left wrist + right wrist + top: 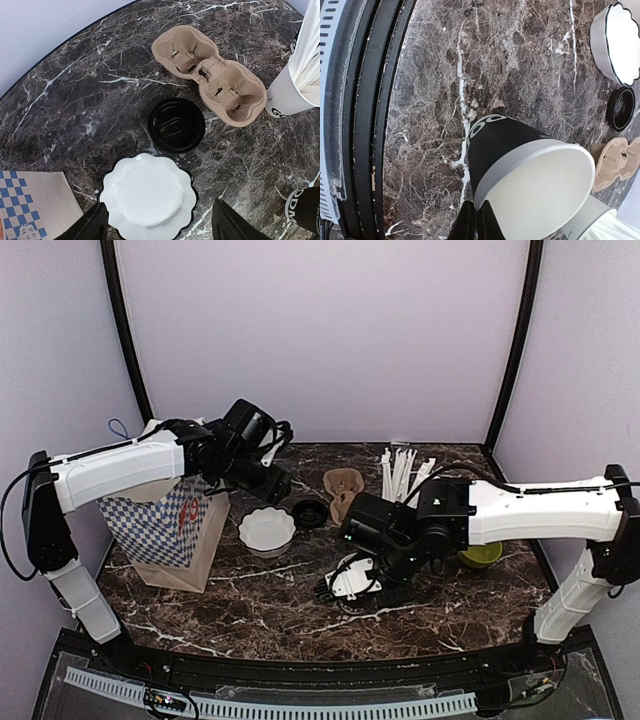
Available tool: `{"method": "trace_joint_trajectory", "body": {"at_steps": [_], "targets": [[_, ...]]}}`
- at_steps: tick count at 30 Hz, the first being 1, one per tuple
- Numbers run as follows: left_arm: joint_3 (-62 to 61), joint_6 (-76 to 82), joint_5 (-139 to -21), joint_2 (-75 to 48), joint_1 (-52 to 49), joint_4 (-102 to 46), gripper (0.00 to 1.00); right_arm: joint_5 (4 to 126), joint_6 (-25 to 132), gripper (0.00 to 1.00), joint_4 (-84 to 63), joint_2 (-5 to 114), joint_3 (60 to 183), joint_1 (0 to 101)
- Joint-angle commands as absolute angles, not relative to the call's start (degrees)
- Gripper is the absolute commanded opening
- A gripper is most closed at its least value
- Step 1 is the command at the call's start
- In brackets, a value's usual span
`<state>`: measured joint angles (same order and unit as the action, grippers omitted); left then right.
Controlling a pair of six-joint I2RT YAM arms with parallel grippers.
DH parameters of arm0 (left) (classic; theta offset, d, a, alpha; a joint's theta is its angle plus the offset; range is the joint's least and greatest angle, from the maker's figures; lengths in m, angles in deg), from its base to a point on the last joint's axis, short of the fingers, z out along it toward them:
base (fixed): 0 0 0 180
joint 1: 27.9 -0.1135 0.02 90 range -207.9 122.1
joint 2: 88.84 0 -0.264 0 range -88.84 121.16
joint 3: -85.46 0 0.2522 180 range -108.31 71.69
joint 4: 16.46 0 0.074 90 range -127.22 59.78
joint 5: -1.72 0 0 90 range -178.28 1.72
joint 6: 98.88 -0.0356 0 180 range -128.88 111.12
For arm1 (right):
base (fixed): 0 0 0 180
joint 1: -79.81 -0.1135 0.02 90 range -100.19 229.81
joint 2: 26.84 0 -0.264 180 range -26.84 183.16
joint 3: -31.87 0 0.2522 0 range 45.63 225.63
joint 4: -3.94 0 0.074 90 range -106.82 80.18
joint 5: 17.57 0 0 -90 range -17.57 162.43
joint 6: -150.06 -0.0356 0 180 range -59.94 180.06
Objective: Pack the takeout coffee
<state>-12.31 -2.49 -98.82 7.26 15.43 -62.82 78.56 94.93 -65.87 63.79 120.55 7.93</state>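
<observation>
right wrist view: right gripper (pixel 476 214) is clenched on the rim of a black paper cup (pixel 520 165). the cup is held about upright, white inside showing, no lid on it. top external puts that cup low over the marble table (pixel 450 615) in front of the right arm, well apart from the carrier; can't tell if its base touches the table. left gripper (pixel 160 222) has its jaws spread wide with nothing between them, hanging above a scalloped white dish (pixel 148 192). one black lid (pixel 176 125) lies loose on the table between that dish and the cardboard cup carrier (pixel 210 75). both carrier wells are empty. checkered paper bag (pixel 165 530) stands at the left under the left arm; can't see inside it. white cup of straws (pixel 292 85) sits just beside the carrier. lime-green bowl (pixel 482 558) is partly hidden under the right arm. progress call: early. as far as visible nothing is packed: no cup capped, none seated in the carrier, carrier not in the bag. only one cup and one lid are clearly identifiable; a second cup or lid can't be made out in any view. left to do, by my read: press the lid on the held cup, seat it in a carrier well, repeat for the other cup, then get the carrier into the bag.
</observation>
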Motion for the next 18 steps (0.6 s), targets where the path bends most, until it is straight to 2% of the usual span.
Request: {"method": "trace_joint_trajectory", "body": {"at_steps": [1,3,9,16,18], "targets": [[-10.5,-4.8,-96.1,7.6,15.2,-62.6,0.72,80.3,93.6,0.0,-62.9,65.7,122.3,7.4],[-10.8,-5.9,-94.3,8.5,15.2,-62.6,0.69,80.3,93.6,0.0,-63.1,66.7,122.4,7.4],[-15.1,-8.1,-92.5,12.8,15.2,-65.5,0.63,78.3,93.4,0.12,-64.2,68.3,123.3,7.4],[-26.4,-6.4,-94.0,23.3,14.6,-73.2,0.57,74.7,94.7,0.34,-69.1,65.9,127.0,7.5],[-30.6,-5.9,-93.4,26.7,13.9,-75.2,0.51,70.6,97.8,0.43,-72.5,62.8,128.5,7.6]]}}
